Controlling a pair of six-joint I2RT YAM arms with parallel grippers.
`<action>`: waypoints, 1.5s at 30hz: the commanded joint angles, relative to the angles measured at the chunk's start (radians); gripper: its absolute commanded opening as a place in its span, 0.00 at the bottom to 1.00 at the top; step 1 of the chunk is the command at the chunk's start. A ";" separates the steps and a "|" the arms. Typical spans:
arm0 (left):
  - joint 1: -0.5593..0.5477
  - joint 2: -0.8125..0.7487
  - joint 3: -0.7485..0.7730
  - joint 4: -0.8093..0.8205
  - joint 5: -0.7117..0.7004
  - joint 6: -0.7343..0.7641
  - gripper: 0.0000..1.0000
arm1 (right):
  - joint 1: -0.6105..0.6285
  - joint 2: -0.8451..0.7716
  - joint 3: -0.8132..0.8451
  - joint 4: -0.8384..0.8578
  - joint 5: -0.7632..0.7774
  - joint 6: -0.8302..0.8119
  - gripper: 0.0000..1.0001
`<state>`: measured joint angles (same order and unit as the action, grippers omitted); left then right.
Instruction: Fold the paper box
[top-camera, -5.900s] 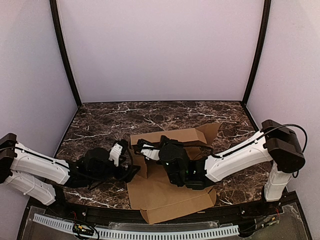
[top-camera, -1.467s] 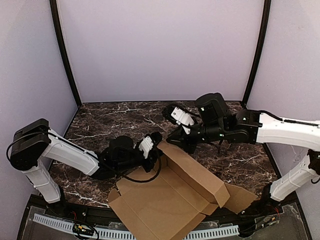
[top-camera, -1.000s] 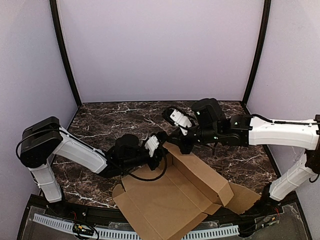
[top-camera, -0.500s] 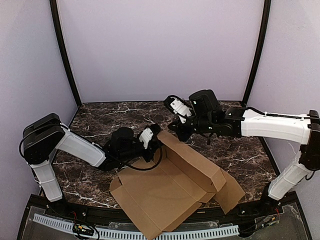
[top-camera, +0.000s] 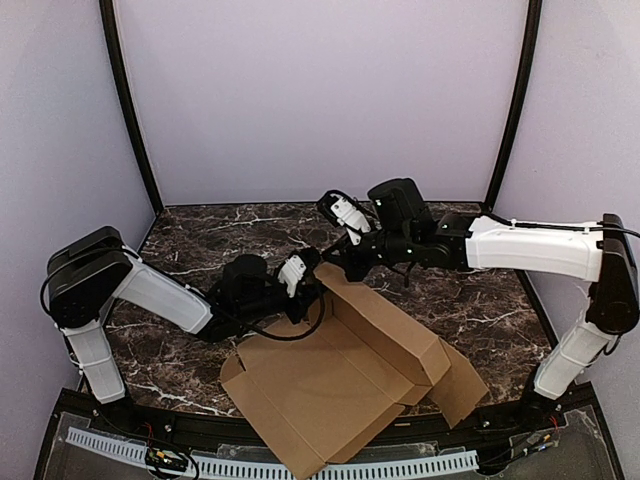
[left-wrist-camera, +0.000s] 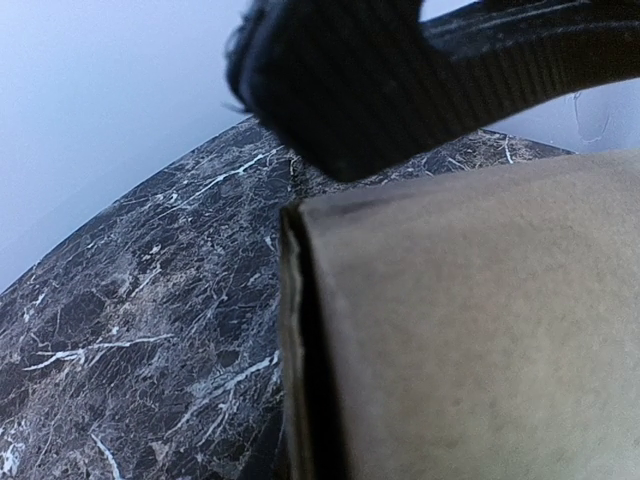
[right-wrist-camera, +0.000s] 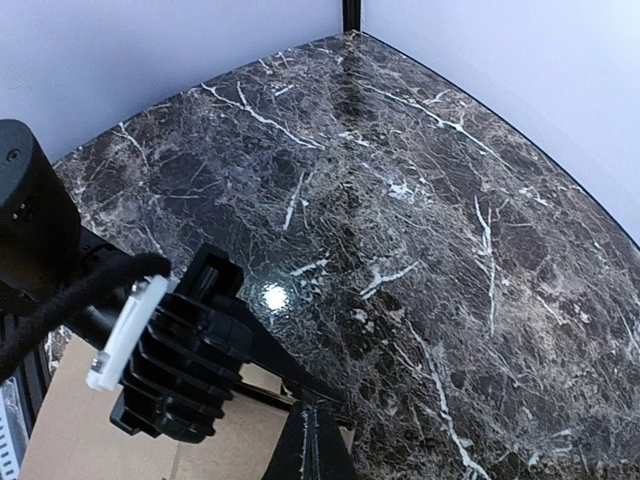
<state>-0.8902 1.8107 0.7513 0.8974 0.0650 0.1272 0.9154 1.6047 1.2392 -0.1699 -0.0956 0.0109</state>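
Flanking one paper box corner: two end effectors.

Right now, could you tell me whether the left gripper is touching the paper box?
Cannot tell. In the left wrist view the left gripper finger overlaps the paper box edge, but blur hides contact; the top view is too coarse.

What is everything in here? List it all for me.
Brown cardboard box sheet with flaps: one, brown, part-folded on the table's near half.
Marble-patterned table: one, dark with white veins, under everything.
Walls: three, pale lilac, back and sides.
Corner posts: two, black, back corners.
Slotted strip: one, white, along the near edge.
Robot arms: two, white and black, reaching in from left and right.
Left end effector: one, black, at the sheet's far corner.
Right end effector: one, black, shut, same corner.
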 joint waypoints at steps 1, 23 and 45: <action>0.002 0.021 -0.027 -0.013 -0.012 0.000 0.18 | -0.005 -0.006 -0.023 0.066 -0.069 0.047 0.00; 0.003 0.059 -0.089 0.125 -0.053 -0.108 0.20 | 0.003 0.099 -0.036 0.042 -0.045 0.089 0.00; 0.002 0.025 -0.101 0.143 -0.089 -0.056 0.01 | 0.062 0.029 -0.077 -0.002 0.058 0.085 0.00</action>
<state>-0.8909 1.8603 0.6643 1.0599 -0.0326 0.0380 0.9630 1.6360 1.1915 -0.0372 -0.0517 0.0883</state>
